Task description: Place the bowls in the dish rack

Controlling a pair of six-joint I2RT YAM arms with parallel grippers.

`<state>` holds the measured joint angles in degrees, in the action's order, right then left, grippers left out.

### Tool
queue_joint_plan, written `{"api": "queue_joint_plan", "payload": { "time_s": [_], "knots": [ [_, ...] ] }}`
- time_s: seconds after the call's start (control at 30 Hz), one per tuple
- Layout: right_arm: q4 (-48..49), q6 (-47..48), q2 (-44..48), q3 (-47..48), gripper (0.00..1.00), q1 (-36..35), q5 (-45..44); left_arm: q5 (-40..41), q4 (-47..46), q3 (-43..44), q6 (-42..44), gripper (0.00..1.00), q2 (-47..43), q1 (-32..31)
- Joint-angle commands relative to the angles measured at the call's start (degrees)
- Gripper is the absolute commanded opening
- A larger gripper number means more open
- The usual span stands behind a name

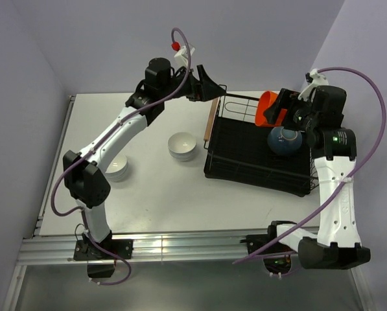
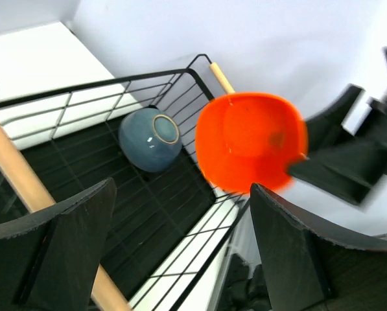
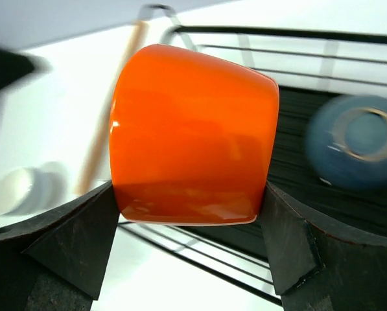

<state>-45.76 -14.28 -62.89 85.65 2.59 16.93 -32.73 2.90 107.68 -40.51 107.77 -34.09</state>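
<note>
Orange bowl (image 3: 193, 133) clamped on its side in right gripper (image 3: 190, 197) over far edge of rack (image 1: 245, 152), blue bowl (image 1: 284, 141) upside down inside, left gripper (image 1: 207, 85) spread wide nearby, empty.

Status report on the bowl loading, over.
Left gripper open, empty, near the dish rack far corner. Right gripper shut on orange bowl over its far edge. Blue bowl upside down inside; white bowls on table. Nothing seen blocking.

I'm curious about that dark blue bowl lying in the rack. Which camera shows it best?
The left wrist view: the dark blue bowl is sharp and whole there, its foot ring showing. The right wrist view shows it blurred, off to one side. The top view shows it small, close by the right arm.
</note>
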Motion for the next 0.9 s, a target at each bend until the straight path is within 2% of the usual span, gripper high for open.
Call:
{"api": "queue_joint_plan", "payload": {
  "time_s": [0.0,0.07,0.17,0.3,0.4,0.57,0.87],
  "knots": [
    [-6.61,9.26,-3.01,5.31,0.0,1.98,-7.07,-0.76,2.89,0.08,8.24,0.89,-6.68,-0.11],
    [-10.03,13.65,-3.81,5.76,0.0,2.07,-11.45,-0.14,6.31,-0.62,11.23,0.91,-8.0,0.51],
    [-13.38,18.76,-4.95,5.93,0.0,2.07,-14.9,-1.02,9.22,-2.99,13.35,0.99,-10.73,1.74],
    [-17.35,22.36,-5.84,4.01,0.0,2.07,-22.28,-1.9,11.6,-6.6,14.58,0.99,-14.15,3.58],
    [-18.75,23.86,-6.36,1.9,0.0,2.07,-26.4,3.53,15.71,-6.17,13.27,0.99,-14.6,4.29],
    [-18.14,25.36,-6.89,-2.75,0.0,1.72,-32.3,9.95,20.31,-5.98,13.71,0.99,-15.03,5.25],
    [-12.7,26.5,-9.0,-11.02,0.0,-0.13,-41.71,12.52,20.66,-9.77,13.09,0.99,-17.59,8.77]
  ]
}}
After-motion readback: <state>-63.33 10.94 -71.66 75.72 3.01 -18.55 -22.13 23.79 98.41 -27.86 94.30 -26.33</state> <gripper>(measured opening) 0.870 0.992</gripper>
